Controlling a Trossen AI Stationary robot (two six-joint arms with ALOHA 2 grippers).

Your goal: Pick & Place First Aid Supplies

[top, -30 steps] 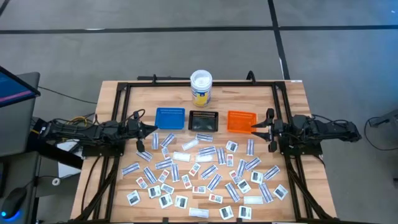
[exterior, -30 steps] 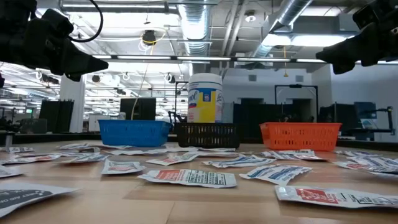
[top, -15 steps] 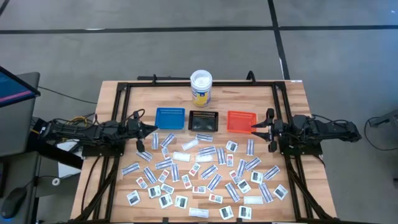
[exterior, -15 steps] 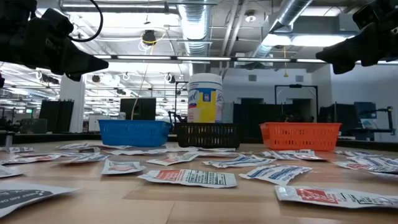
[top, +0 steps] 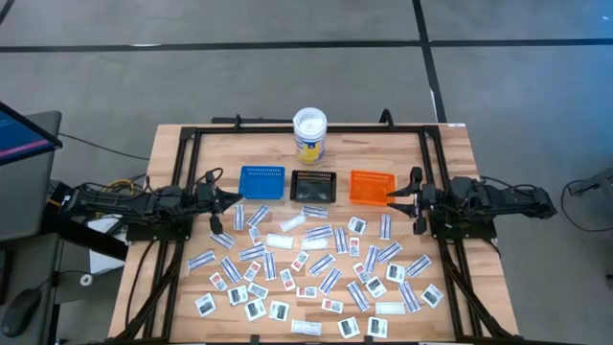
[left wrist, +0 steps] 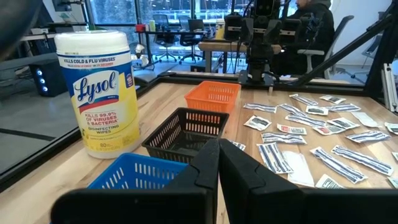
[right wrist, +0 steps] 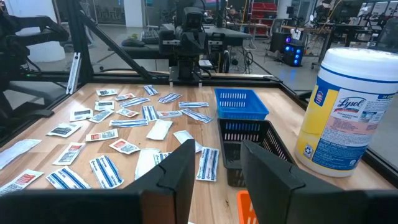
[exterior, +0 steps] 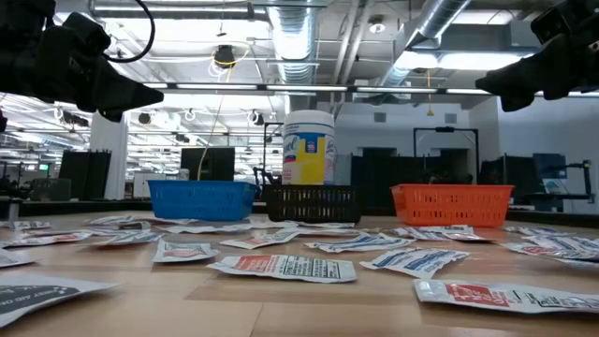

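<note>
- Wooden table point(top: 177, 144), framed by a black rail, stands on a grey floor; the low view looks across it into an open workshop with ducts and strip lights overhead.
- At the far edge sits a wipes tub point(top: 309, 134). In front of it stand three trays in a row: blue tray point(top: 261, 182), black tray point(top: 312, 186) and orange tray point(top: 372, 186).
- From above, all three trays appear to hold nothing; the wrist views show no packet inside them either.
- Packets point(top: 316, 264) lie loose over the near half of the table, dozens of them, striped strips and squarish ones mixed together, some overlapping.
- Left gripper point(top: 228, 204) hangs over the table's left side, near the blue tray, jaws pressed together on nothing.
- Right gripper point(top: 400, 199) hangs at the right side, just beside the orange tray, jaws apart with a clear gap and nothing between them.
- Neither gripper touches a packet; both are raised above the table.
- My reading: the task is at its very start, with no packet placed and the whole scatter left to move.
- Which kind goes in which tray cannot be told from the scene.
</note>
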